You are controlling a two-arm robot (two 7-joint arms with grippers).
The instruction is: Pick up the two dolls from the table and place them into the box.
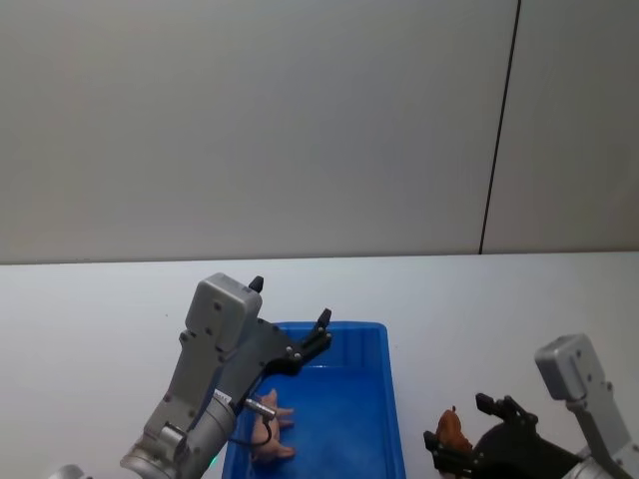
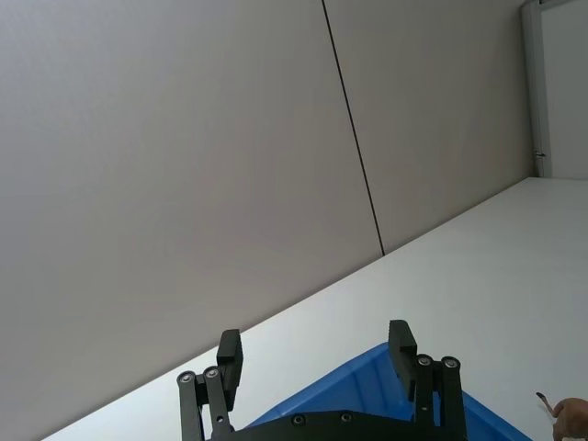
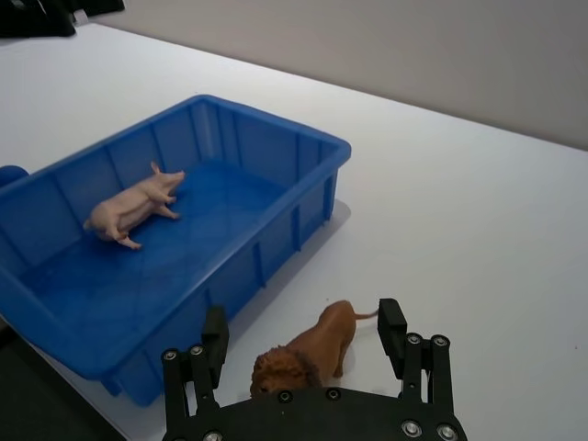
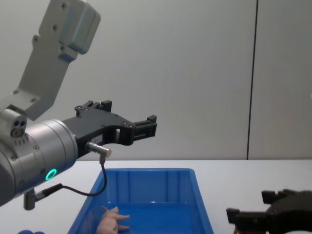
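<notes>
- The pink doll (image 3: 133, 207) lies inside the blue box (image 3: 276, 129), at the left of the right wrist view.
- The brown doll (image 3: 308, 354) stands on the table (image 3: 478, 211) just beside the box, at lower centre.
- The right gripper (image 3: 303, 322) is placed around it, with the jaws apart on either flank.
- The left gripper (image 1: 290, 301) is held over the box, at the lower left of the head view, with the jaws apart and empty.
- The figurine is judged to be light, rigid and smooth. A grasp across the trunk, clear of the legs and tail, is advised.

Grey wall (image 1: 250, 120) (one dark seam (image 1: 500, 130)).
</notes>
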